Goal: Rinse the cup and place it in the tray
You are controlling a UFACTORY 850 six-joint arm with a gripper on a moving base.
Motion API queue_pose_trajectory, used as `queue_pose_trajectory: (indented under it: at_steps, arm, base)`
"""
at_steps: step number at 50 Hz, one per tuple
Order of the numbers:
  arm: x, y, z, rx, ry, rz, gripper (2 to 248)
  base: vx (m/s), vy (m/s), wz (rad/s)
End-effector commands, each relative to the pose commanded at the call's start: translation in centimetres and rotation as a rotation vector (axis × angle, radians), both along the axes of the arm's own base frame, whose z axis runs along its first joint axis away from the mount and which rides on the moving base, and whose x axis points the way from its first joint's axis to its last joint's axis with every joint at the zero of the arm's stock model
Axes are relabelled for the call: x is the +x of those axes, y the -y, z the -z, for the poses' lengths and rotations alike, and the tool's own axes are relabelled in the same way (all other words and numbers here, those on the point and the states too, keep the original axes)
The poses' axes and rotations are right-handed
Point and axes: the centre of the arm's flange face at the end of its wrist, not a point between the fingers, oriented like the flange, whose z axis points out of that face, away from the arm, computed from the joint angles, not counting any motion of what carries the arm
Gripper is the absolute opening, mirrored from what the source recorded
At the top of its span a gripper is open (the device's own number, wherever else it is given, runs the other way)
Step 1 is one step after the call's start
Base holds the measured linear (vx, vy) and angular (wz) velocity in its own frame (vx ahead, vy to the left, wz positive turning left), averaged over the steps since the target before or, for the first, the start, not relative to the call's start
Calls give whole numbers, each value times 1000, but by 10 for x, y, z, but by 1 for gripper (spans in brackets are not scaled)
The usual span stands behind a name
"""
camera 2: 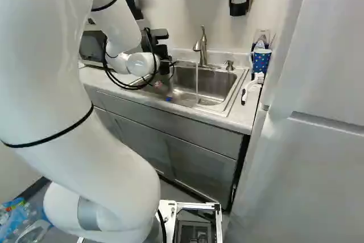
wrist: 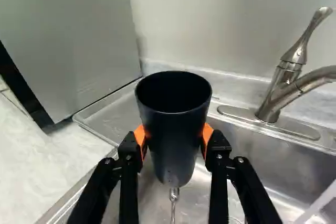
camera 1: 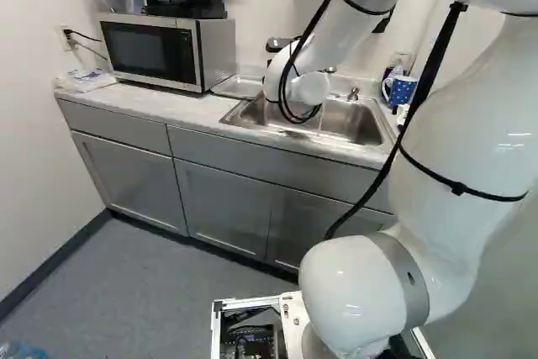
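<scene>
You have the dark cup (wrist: 173, 153) pinched upright in the end effector (wrist: 174, 136), its orange pads on opposite sides, mouth up over the sink (camera 2: 211, 85), well apart from the running tap (wrist: 270, 100). Water seems to trail from its base. Expect it light when drained, heavier if it fills; its smooth, tapering wall looks fairly stiff but probably slick when wet. Your mid-wall hold suits it; squeeze moderately, and tip it empty before lowering it into what looks like the tray (wrist: 118, 116).
</scene>
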Motion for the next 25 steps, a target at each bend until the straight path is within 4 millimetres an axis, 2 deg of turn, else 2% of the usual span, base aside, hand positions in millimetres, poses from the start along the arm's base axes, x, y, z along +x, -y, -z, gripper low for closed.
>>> queue_pose_trajectory:
  at_steps: [25]
  arm:
    - [-1, 37, 25, 0, -39, 76, 121]
  base:
    - [0, 0, 0]
